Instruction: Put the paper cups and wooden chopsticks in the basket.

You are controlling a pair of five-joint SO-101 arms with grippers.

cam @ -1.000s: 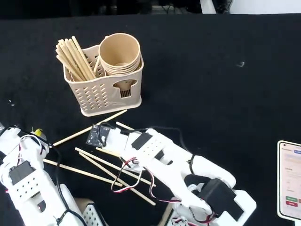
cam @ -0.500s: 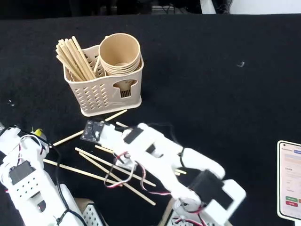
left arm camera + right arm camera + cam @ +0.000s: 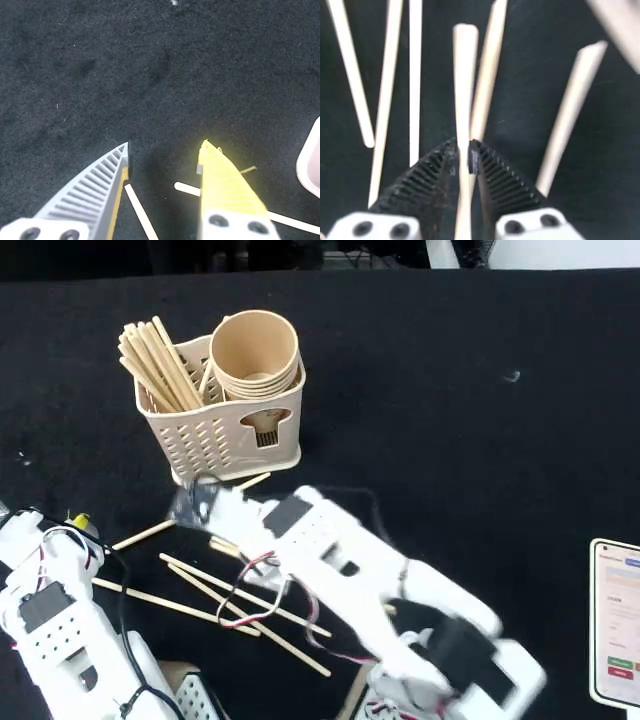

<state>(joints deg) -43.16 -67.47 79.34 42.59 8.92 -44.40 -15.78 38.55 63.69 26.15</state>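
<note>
The right gripper (image 3: 464,150) has its fingers (image 3: 497,172) pinched shut on one wooden chopstick (image 3: 465,75), and most of the stick's visible length juts out ahead of the fingertips. The other loose chopsticks (image 3: 215,580) lie on the table (image 3: 450,390) at about 7 o'clock from centre. The basket (image 3: 225,445) stands at 10 o'clock, holding the stacked paper cups (image 3: 255,350) and a bundle of chopsticks (image 3: 155,360). A chopstick is light, stiff and smooth. Held off-centre it will likely swing or slip, so a firm pinch nearer the middle seems safer. The left gripper (image 3: 165,145) hangs with its fingers spread apart over the table, two stick ends (image 3: 136,207) just beside them.
</note>
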